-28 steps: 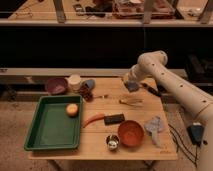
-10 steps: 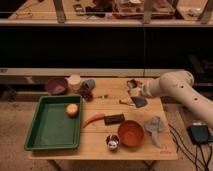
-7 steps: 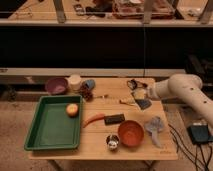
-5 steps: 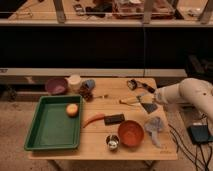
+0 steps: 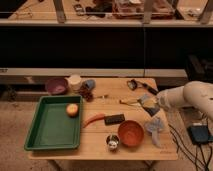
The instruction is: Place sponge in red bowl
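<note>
The arm is moving across the table; the gripper [image 5: 154, 104] is clamping the sponge [image 5: 149, 103] (jaws shut), with the red bowl [image 5: 131, 133] lying down-left.

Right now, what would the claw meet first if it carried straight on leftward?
The claw, shut on the sponge, would probably first meet the yellowish utensil on the table; depth is unclear.

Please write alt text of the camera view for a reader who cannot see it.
A white robot arm reaches from the right, its hand shut on the sponge over the wooden table. The red bowl lies nearer the front edge, with a green tray to its left.
</note>
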Controlling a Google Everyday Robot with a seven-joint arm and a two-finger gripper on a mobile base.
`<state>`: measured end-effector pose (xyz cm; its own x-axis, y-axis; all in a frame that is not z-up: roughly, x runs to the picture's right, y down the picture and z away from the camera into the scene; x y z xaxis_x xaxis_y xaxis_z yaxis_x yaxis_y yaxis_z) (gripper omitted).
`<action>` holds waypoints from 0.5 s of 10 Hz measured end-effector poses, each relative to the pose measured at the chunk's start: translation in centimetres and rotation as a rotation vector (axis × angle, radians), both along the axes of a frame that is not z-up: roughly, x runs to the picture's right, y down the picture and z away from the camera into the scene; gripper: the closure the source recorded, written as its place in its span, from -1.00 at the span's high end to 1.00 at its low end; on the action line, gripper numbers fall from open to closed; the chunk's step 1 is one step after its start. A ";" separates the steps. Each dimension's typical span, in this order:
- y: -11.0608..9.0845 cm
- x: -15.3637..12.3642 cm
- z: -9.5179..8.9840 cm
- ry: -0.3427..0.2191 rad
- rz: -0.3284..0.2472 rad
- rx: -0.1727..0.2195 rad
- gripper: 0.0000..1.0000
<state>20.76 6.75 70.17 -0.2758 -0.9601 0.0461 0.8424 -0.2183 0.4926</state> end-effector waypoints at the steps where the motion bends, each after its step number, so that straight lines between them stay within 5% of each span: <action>1: 0.5 -1.6 -0.9 -0.002 -0.028 0.011 -1.00; 5: 6.3 -6.0 -4.7 0.018 -0.112 -0.008 -1.00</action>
<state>14.76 13.05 65.47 -0.3804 -0.9229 0.0592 0.8215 -0.3079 0.4799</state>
